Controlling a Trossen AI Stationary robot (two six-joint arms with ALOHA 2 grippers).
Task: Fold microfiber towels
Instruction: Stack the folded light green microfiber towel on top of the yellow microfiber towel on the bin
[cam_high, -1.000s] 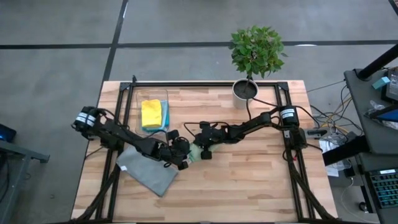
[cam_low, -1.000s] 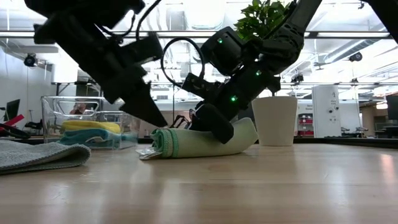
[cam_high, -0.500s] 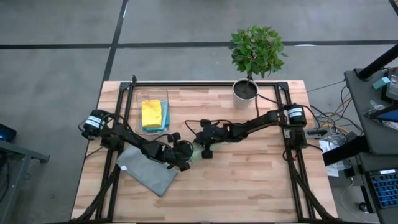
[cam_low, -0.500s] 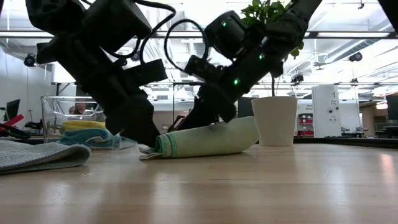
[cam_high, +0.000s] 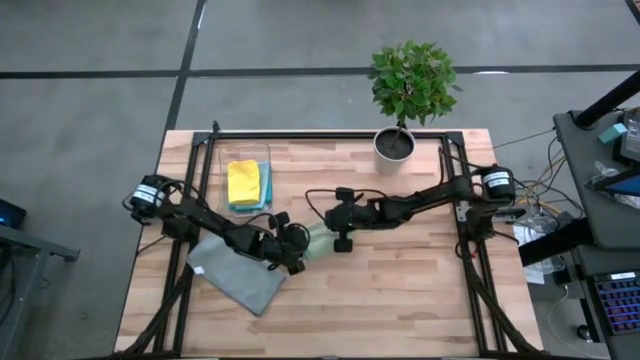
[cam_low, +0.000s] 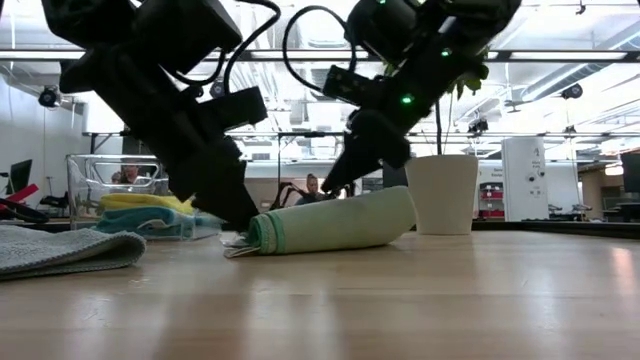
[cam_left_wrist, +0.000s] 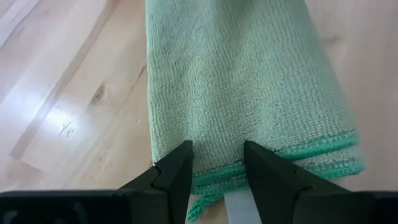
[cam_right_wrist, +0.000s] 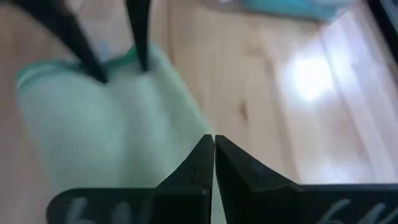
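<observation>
Left gripper (cam_left_wrist: 214, 168) sits at the hemmed end of the green towel (cam_left_wrist: 249, 81), fingers (cam_left_wrist: 174, 171) spread part way, tips on the towel's top layer by the darker green edge stitching; whether they pinch it or only press on it, cannot tell. A white tag (cam_left_wrist: 239, 208) pokes out under that edge; no writing readable on it.

In the high view the left gripper (cam_high: 296, 252) is at frame centre-left, green towel (cam_high: 318, 240) just right of it, folded into a narrow strip on the table (cam_high: 400, 290). In the low view the towel (cam_low: 335, 225) lies as a flat roll at centre, left gripper (cam_low: 232, 205) down at its left end.

Right gripper (cam_right_wrist: 213, 152) is pressed together, holding nothing, above the other end of the towel (cam_right_wrist: 93, 124); in the high view it (cam_high: 337, 225) is at frame centre, in the low view (cam_low: 345, 180) lifted just clear of the towel top.

Grey towel (cam_high: 238, 275) lies spread flat at lower left of the high view, partly under the left arm. Clear bin (cam_high: 221, 160) at upper left holds a yellow towel (cam_high: 243, 182) on top of a teal one (cam_high: 266, 186); blue edge shows beneath.

Potted plant (cam_high: 408, 85) in white pot at upper centre-right. A person (cam_low: 314, 186) shows far back in the low view. No brand or label legible anywhere.
</observation>
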